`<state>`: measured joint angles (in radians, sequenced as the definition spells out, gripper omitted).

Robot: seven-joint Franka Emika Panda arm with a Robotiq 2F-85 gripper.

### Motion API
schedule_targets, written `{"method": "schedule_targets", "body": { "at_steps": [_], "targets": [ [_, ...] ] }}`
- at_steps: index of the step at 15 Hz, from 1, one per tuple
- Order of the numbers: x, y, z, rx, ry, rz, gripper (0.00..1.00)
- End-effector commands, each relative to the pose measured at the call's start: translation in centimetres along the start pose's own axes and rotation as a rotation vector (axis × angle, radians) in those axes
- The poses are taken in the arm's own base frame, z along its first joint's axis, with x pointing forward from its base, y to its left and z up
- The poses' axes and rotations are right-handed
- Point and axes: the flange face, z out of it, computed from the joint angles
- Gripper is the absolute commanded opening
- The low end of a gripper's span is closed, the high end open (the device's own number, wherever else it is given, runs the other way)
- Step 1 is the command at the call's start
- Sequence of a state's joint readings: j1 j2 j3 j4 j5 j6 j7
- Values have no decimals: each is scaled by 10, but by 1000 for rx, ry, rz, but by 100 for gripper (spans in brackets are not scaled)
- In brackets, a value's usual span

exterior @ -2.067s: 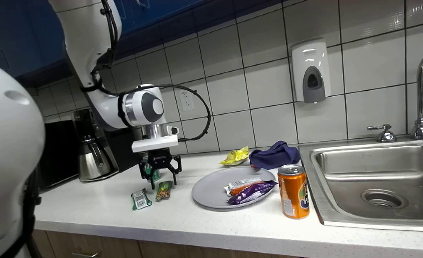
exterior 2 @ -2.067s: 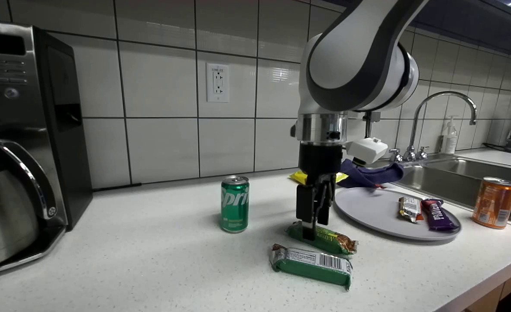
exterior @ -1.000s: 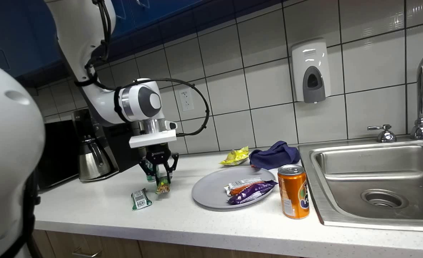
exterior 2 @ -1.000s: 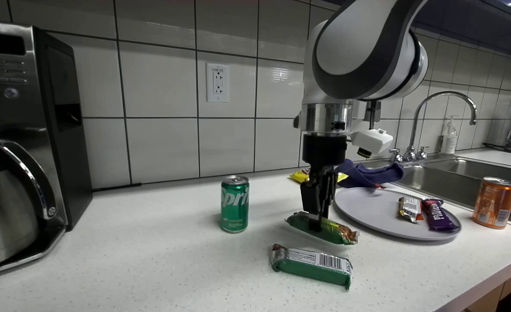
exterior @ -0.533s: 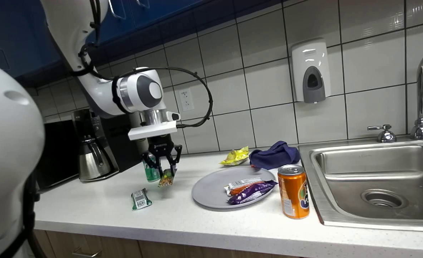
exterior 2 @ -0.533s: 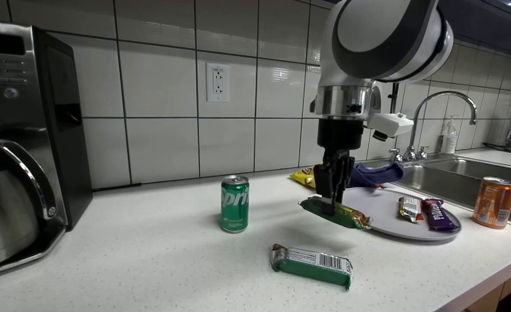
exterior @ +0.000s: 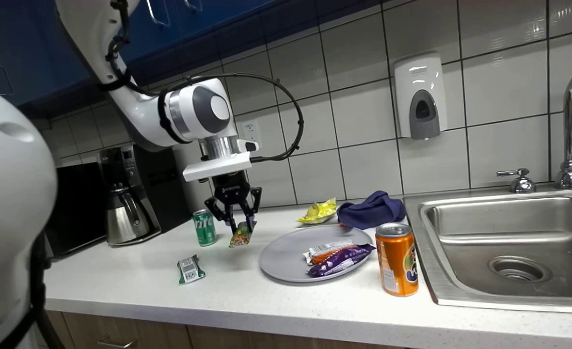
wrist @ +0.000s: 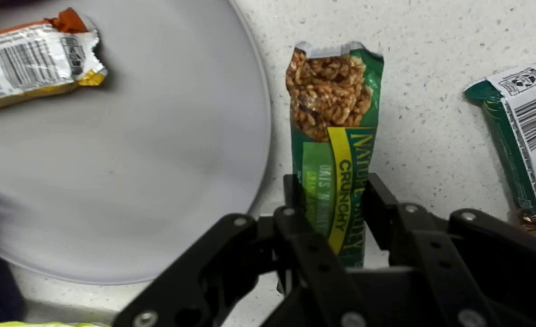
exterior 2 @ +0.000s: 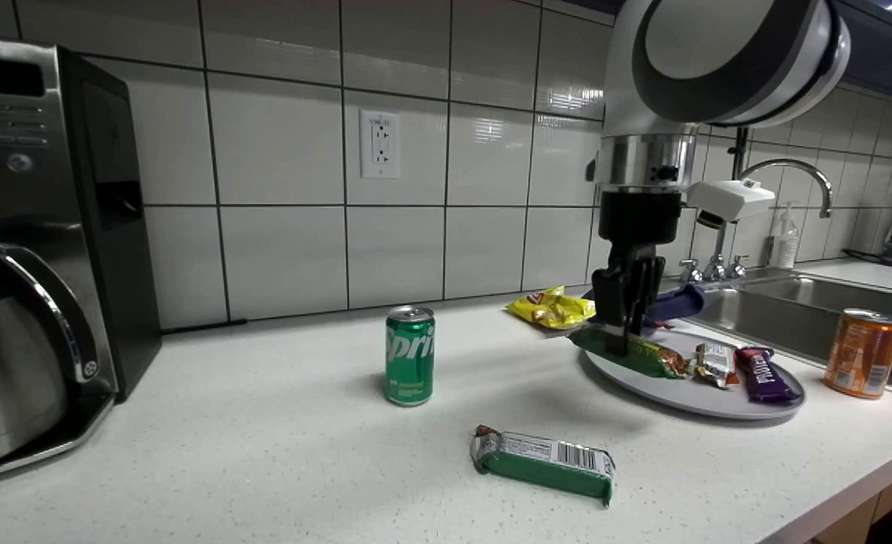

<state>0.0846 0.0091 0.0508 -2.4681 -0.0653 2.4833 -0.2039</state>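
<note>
My gripper is shut on a green granola bar, its fingers pressing the wrapper's two long sides near the middle. In an exterior view the held bar hangs above the counter, left of a grey plate. The wrist view shows it beside the rim of the plate. On the plate lie a white-and-orange bar and a purple bar. A second green bar lies barcode up on the counter. The far end of the held bar is partly hidden by the gripper.
A green soda can stands behind the loose bar. An orange can stands between plate and sink. Behind the plate are a yellow snack bag and a dark blue cloth. A coffee maker stands at the counter's far end.
The gripper closed on the green bar lying on the counter, then lifted it and carried it towards the plate. The green can has come into fuller view behind it. Other objects stayed put.
</note>
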Motion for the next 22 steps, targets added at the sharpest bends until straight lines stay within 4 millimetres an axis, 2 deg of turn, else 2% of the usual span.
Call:
{"method": "schedule_targets", "body": {
  "at_steps": [1,14,22],
  "targets": [
    [-21,15,-10,-32,-7,29,12],
    [-57,77,3,-30,-34,19,12],
    [-75,101,16,-9,-59,-68,12]
  ]
}}
